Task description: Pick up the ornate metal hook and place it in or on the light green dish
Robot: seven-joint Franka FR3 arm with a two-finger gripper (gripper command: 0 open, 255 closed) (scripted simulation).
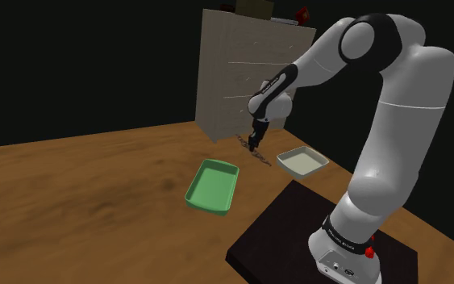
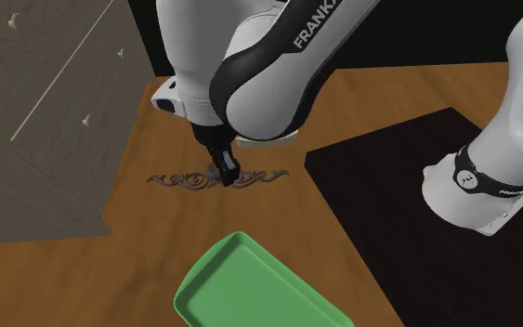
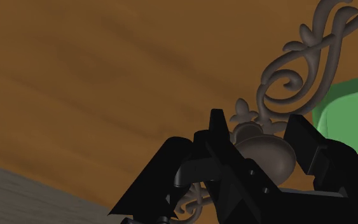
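The ornate metal hook is a dark scrolled bar lying flat on the wooden surface, seen close in the second exterior view. My black gripper points down at its middle. In the wrist view the gripper has a finger on each side of the hook's round knob, clasping it, and the hook's scrollwork runs out beyond the fingers. A light green rectangular dish sits a short way nearer the camera in the shoulder view, also seen in the second exterior view and from the wrist.
A pale off-white dish lies to the hook's right in the shoulder view. A tall dresser stands just behind the hook. The black stand takes up the lower right. Bare wood stretches to the shoulder view's left.
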